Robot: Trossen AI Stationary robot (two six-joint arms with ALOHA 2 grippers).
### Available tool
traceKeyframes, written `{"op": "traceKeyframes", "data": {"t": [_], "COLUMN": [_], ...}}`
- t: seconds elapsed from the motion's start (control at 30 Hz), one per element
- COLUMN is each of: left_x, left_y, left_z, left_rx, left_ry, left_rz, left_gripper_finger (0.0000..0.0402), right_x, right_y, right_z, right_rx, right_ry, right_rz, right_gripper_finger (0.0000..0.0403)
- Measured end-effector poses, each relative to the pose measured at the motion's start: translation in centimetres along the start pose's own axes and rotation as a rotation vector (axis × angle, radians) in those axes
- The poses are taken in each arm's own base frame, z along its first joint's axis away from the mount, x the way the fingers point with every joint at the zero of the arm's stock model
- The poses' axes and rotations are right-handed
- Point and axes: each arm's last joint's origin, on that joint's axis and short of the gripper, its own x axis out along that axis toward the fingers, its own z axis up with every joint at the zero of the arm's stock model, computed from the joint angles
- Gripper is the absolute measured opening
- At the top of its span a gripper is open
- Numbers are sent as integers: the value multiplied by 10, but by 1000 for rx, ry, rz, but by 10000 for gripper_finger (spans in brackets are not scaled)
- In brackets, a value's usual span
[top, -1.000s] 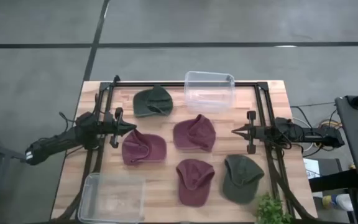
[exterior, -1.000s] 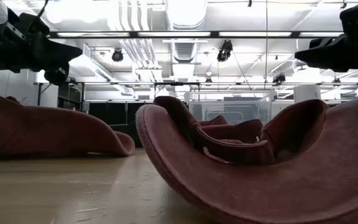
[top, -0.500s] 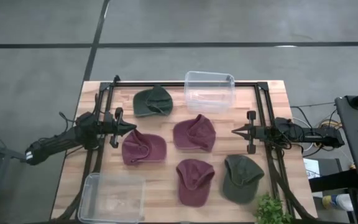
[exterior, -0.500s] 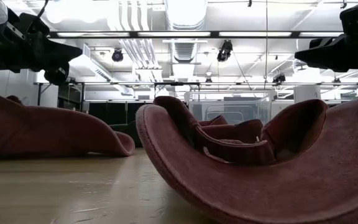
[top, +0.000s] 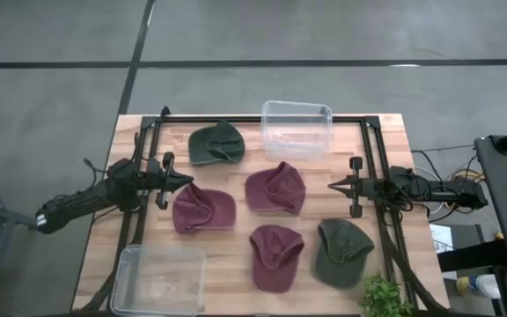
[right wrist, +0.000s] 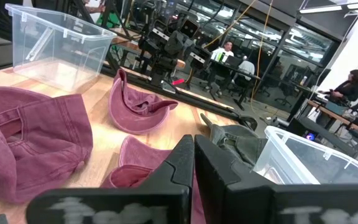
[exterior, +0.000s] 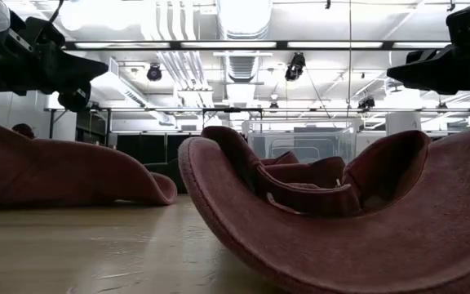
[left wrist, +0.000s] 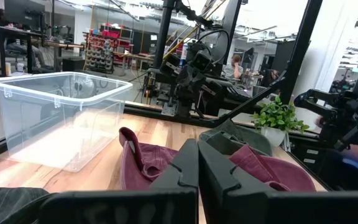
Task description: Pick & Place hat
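Hats lie spread over the wooden surface (top: 236,255), five in all. Taking the middle maroon hat (top: 275,187) as the landmark: a second maroon hat (top: 203,209) lies just beside it toward the left arm, a third maroon hat (top: 276,255) sits nearer the front edge, a dark green hat (top: 216,143) lies toward the back, and an olive hat (top: 343,252) rests toward the front on the right arm's side. One clear bin (top: 297,129) stands behind the middle hat, another clear bin (top: 159,279) at the front corner. The left pincer (top: 186,182) hovers just beside the second maroon hat, fingers pressed together, holding nothing. The right pincer (top: 333,186) hangs near the middle hat, likewise closed and empty.
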Motion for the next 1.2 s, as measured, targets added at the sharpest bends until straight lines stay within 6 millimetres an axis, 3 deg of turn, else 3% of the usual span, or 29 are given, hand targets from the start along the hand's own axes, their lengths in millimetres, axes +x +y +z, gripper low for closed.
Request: {"op": "traceKeyframes", "data": {"t": [0.87,1.07,1.2], "left_x": [0,0,0], "left_y": [0,0,0], "left_z": [0,0,0], "left_rx": [0,0,0], "left_ry": [0,0,0], "left_rz": [-1,0,0], "left_gripper_finger": [0,0,0], "right_x": [0,-1,-1], "right_y": [0,-7,-8], "right_z": [0,2,0], "right_rx": [-3,-267,-381], "right_ry": [0,54,104], "right_rz": [0,-199,-236], "right_gripper_finger": [8,8,8]}}
